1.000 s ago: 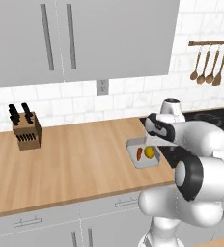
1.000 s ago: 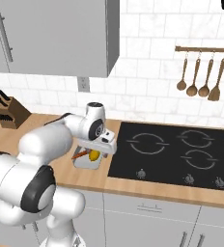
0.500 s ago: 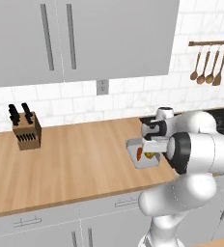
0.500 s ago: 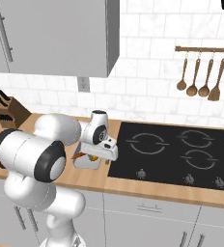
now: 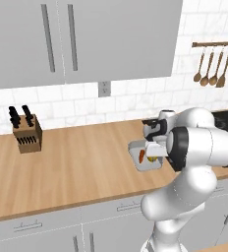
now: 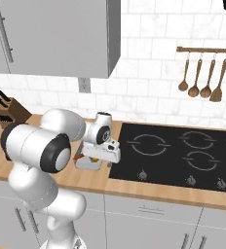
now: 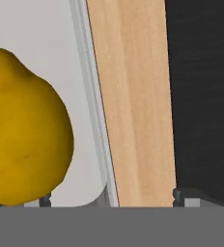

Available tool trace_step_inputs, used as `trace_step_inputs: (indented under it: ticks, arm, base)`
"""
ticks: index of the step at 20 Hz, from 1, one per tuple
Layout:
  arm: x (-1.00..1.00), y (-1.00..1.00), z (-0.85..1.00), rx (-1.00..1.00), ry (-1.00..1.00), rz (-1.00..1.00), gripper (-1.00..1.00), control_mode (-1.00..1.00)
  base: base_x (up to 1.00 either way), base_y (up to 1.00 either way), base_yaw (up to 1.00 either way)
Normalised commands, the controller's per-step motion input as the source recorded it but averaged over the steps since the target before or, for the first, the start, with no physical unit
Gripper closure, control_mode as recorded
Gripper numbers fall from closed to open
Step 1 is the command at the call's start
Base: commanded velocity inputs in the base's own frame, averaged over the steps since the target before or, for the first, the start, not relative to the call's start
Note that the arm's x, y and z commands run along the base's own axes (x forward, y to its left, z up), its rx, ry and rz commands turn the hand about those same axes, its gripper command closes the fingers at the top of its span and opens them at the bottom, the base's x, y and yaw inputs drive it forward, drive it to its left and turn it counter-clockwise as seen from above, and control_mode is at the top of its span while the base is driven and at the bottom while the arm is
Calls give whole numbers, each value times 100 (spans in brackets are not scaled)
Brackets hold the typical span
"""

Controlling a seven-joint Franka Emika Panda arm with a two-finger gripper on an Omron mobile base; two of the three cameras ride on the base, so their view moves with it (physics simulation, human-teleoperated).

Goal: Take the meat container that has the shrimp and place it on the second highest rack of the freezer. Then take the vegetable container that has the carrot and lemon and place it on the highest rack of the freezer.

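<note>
Arm folded low, gripper [image 7: 109, 198] spread wide straddling the vegetable container [image 5: 138, 158] rim

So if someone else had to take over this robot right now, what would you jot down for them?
Gripper: open, holding nothing, low over the right-hand wall of the vegetable container, one fingertip inside by the lemon, the other outside above the counter.
Vegetable container: on the counter beside the black cooktop, with the carrot and lemon in it.
Done: nothing visible yet.
Left: grip and lift this container, carry it to the freezer's highest rack; whether the shrimp container is already placed cannot be told.
</note>
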Motion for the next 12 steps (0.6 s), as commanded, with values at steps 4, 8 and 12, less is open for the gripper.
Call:
trace_step_inputs:
  ticks: [4, 8, 12]
  arm:
    - [-4, -4, -14, 1, 0, 0, -100, -100]
    - [-11, -5, -9, 2, 0, 0, -100, -100]
    - [3, -25, 0, 4, 0, 0, -100, -100]
  base:
    - [0, 0, 0]
    - [0, 0, 0]
    - [0, 0, 0]
